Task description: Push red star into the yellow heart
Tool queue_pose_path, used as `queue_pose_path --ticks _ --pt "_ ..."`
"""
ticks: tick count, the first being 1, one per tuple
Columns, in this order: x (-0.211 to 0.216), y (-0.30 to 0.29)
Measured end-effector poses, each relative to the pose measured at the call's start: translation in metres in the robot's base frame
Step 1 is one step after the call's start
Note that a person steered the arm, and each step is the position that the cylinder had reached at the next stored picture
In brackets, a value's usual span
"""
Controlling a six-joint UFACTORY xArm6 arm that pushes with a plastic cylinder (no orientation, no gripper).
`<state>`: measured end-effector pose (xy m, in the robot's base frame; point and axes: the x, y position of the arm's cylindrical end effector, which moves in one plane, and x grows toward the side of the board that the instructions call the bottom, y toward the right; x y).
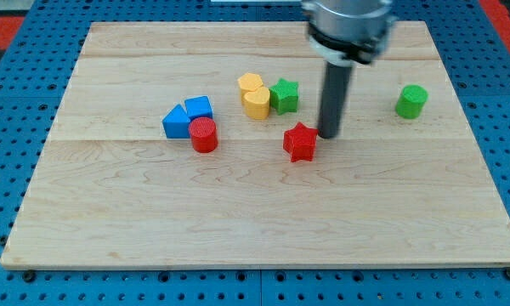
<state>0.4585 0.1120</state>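
A green star (284,95) is being seen at the board's (110,212) twelve o'clock, a green cylinder (411,101) at two, and blue blocks (188,117) touching a red cylinder (204,135) at ten.

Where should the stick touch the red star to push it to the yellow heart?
No gripper here, so push, don't grab. My tip sits just to the view's right of the red star. The yellow heart lies up and to the view's left, so I'd probably press the star's lower-right side, catching a notch between two points.
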Motion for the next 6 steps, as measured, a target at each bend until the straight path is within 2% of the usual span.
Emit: queue_pose_path --ticks 1,2,3,4,5,6 --pt "0.029 -0.020" --pt "-0.017 -0.064" --pt "-0.041 -0.112" --pt "-0.013 -0.021" --pt "0.011 0.129" --pt "-0.027 0.182"
